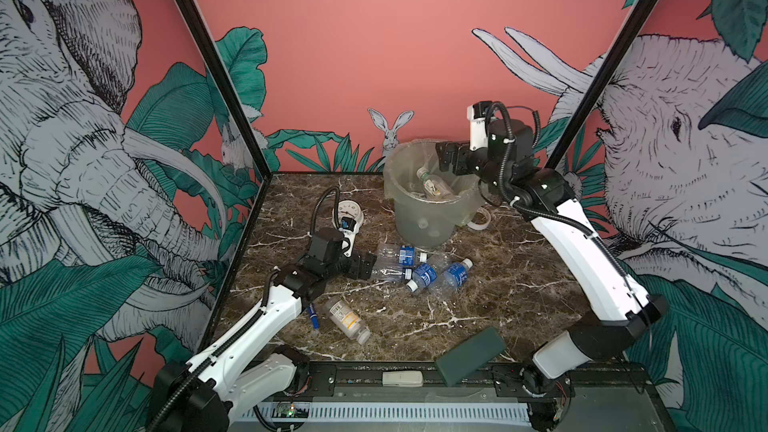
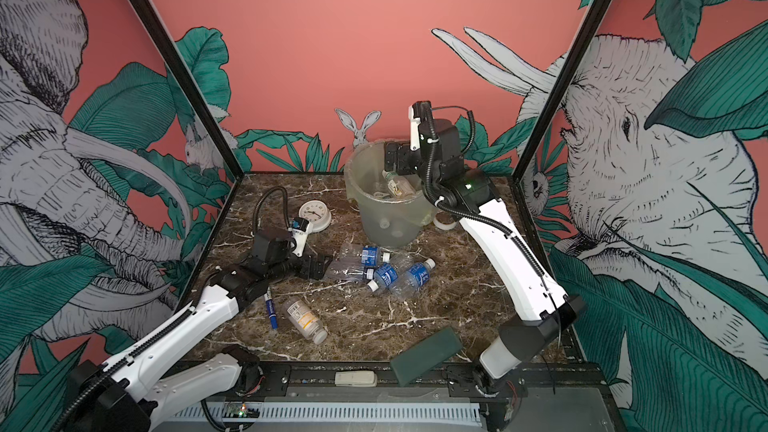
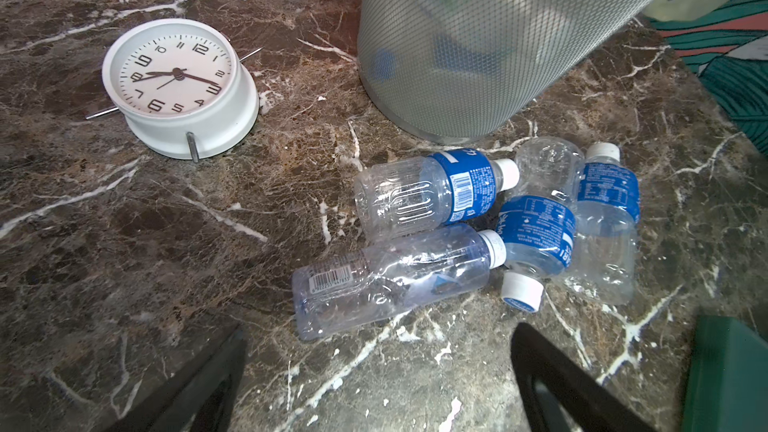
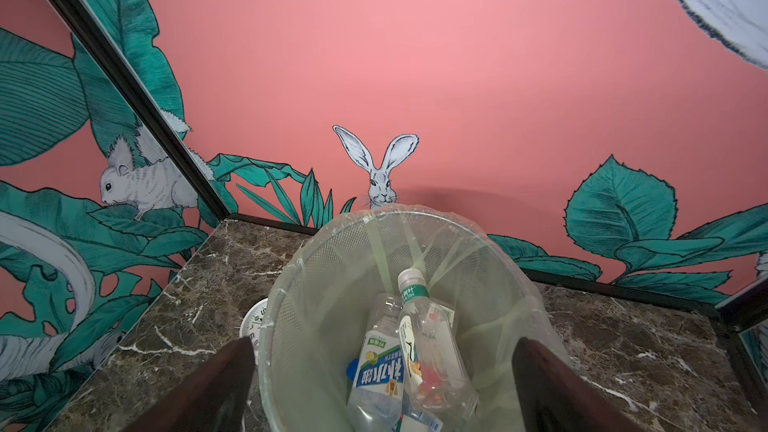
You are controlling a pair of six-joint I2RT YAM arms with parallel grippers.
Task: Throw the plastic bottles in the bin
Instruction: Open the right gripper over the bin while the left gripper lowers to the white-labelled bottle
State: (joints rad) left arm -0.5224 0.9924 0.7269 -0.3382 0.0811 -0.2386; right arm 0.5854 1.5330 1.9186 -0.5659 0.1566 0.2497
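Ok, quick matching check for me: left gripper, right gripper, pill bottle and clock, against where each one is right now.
Things:
1. left gripper
2. right gripper
3. pill bottle
4. clock

Places:
A. open, above the mouth of the bin
B. lying beside the blue marker pen
C. left of the bin in both top views
D. open, low beside the blue-labelled bottles

Pairs: 1-D, 2-A, 3-B, 4-C

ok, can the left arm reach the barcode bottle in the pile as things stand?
Probably yes: the left gripper is open and low, and the bottle lies just ahead of it with only bare table between.
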